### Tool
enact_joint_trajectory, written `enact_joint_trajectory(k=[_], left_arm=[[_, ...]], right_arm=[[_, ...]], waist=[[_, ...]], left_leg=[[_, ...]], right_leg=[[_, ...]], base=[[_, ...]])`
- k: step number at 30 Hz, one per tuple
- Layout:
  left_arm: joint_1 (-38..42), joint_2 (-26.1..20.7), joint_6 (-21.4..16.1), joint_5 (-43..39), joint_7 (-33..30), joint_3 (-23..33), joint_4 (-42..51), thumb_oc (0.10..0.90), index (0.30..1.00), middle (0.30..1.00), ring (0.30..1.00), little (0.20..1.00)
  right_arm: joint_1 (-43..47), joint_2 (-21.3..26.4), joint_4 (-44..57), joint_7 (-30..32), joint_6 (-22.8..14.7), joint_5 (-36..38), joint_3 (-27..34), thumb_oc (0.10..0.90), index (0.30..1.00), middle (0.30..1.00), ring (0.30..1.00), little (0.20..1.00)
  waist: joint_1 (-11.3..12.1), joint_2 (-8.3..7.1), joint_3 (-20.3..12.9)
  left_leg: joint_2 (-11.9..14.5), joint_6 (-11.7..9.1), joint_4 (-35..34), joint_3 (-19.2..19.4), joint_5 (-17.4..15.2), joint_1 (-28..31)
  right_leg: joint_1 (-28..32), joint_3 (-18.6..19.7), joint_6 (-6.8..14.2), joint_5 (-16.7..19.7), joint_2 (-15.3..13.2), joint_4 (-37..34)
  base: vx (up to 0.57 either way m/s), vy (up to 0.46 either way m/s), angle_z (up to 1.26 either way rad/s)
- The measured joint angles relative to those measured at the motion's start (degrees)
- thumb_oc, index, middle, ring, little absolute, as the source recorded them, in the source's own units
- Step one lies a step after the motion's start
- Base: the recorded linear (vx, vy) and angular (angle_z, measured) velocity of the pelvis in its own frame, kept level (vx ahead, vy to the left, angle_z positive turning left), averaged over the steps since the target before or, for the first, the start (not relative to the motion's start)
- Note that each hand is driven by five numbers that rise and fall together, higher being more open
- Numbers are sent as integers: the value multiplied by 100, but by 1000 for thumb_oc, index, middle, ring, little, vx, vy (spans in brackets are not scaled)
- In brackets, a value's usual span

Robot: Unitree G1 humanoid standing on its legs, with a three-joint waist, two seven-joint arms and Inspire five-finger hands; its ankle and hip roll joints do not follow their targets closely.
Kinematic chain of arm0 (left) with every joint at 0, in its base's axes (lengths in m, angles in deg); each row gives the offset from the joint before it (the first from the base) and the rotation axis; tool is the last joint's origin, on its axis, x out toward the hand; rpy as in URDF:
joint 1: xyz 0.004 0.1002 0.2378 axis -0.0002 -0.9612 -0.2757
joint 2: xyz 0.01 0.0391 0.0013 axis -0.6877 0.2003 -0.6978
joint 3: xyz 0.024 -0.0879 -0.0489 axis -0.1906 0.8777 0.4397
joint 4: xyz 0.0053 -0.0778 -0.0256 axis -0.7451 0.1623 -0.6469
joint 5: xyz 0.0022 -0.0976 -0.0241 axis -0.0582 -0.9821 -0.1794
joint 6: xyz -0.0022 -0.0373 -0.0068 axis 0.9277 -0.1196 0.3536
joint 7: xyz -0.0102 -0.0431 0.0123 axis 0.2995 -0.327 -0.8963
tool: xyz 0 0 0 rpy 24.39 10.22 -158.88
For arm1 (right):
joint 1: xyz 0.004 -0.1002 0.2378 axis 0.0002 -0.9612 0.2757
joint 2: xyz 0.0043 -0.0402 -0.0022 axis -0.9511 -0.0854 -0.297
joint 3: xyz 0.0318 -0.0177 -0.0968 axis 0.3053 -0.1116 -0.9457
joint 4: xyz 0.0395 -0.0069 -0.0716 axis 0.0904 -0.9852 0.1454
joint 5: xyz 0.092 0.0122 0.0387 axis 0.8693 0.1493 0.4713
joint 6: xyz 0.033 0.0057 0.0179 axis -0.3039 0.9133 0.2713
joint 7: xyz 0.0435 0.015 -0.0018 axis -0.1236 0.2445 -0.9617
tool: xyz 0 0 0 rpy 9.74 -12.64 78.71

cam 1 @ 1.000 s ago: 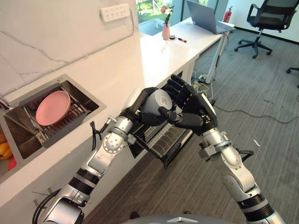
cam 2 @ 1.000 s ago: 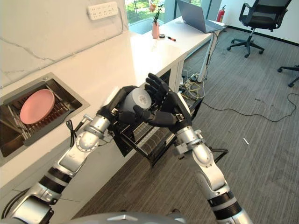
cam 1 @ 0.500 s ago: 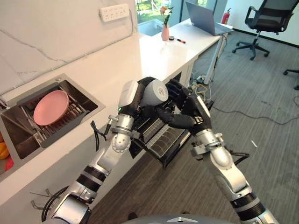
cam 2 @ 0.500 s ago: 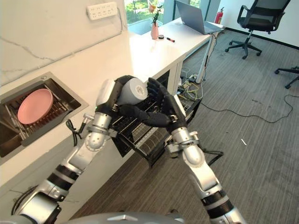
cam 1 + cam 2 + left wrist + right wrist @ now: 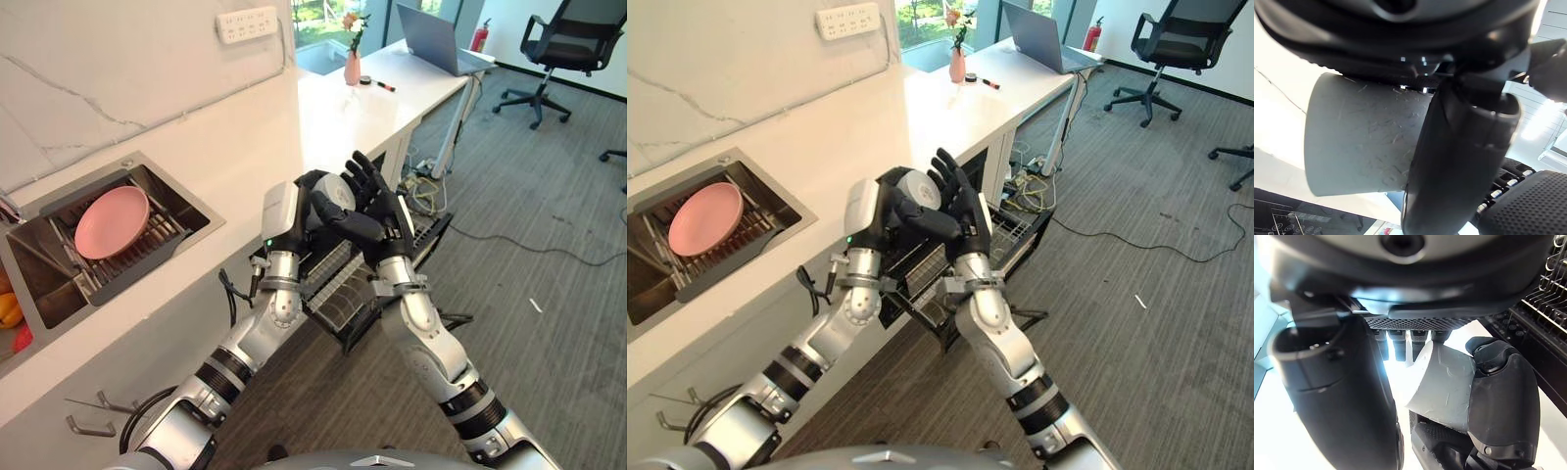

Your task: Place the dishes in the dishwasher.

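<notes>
The left hand curls round a grey cup above the open rack, while the right hand, fingers straight, steadies it, seemingly a handover.

Countertop: a white slab is running along the wall toward the window, carrying a sunken metal sink.
Sink: a pink plate is leaning tilted on a dark rack inside it.
Far end: a pink vase with flowers is standing upright on the white top, with a small dark round thing and a marker lying just beside it.
Desk: a grey laptop is sitting open.
Floor: grey carpet is bearing a black office chair.
</notes>
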Motion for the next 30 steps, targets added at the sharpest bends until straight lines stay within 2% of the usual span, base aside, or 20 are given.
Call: enact_joint_trajectory(k=[5, 11, 16, 19, 23, 30], left_arm=[[60, 211, 205, -3, -222, -117, -194, 400, 300, 300, 300, 300], [284, 209, 419, 6, -336, -192, -214, 400, 300, 300, 300, 300], [287, 162, 580, 74, -331, -190, -214, 400, 300, 300, 300, 300], [287, 89, 721, 82, -240, -189, -213, 400, 300, 300, 300, 300], [285, 43, 756, 83, -116, -188, -213, 400, 300, 300, 300, 300], [284, 2, 723, 61, 143, -120, -167, 400, 300, 300, 300, 300]], right_arm=[[74, -101, -69, 476, 2, 1, -93, 800, 900, 900, 900, 900], [350, -273, -198, 827, 0, -8, -97, 800, 900, 900, 900, 900], [321, -274, -197, 823, -1, 173, -199, 800, 900, 900, 900, 900], [308, -204, -197, 768, -2, 534, -275, 800, 900, 900, 900, 900], [264, -167, -197, 683, -8, 920, -274, 800, 900, 900, 900, 900], [14, -20, -199, 421, -2, 1131, -283, 800, 900, 900, 900, 900]], waist=[[33, 2, -4], [47, 10, -17], [39, 8, -53], [43, -3, -65], [42, -5, -66], [26, -26, -78]], left_leg=[[-3, 10, 0, -31, 9, -18], [-6, 12, 0, -50, 15, -24], [-4, 12, 0, -61, 15, -28], [-3, 12, 0, -61, 15, -26], [-4, 11, 0, -61, 16, -27], [-2, 11, -1, -52, 15, -26]], right_leg=[[2, -32, -4, -3, -2, 0], [6, -50, -6, -4, -2, 0], [8, -63, -15, -9, 0, 0], [9, -63, -15, -9, 0, 0], [8, -63, -15, -9, 0, 0], [4, -57, -15, -9, 2, 0]], base=[[4, 1, 2], [2, 2, 1], [0, 0, 0], [0, 0, 0], [0, 0, 0], [0, 0, 0]])
